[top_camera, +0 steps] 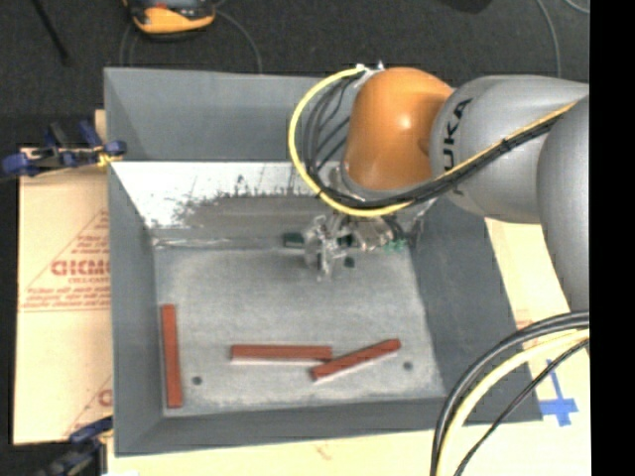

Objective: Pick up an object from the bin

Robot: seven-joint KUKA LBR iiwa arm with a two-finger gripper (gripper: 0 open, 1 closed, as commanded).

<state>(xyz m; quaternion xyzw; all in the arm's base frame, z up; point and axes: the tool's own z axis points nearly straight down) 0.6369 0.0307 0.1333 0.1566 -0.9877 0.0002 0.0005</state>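
My gripper (pixel 329 244) hangs under the orange wrist cover, over the back middle of the bin floor. Nothing lies directly beneath it. Three reddish-brown flat sticks rest near the front of the bin. One stick (pixel 281 353) lies level at the front middle, well in front of the gripper. A second stick (pixel 355 360) lies tilted, its left end touching the right end of the first. The third stick (pixel 171 355) runs front to back along the left wall.
The bin's sloped grey walls rise on all sides, the back wall close behind the gripper. The arm and its yellow cable loop reach in from the right and cover the bin's back right corner.
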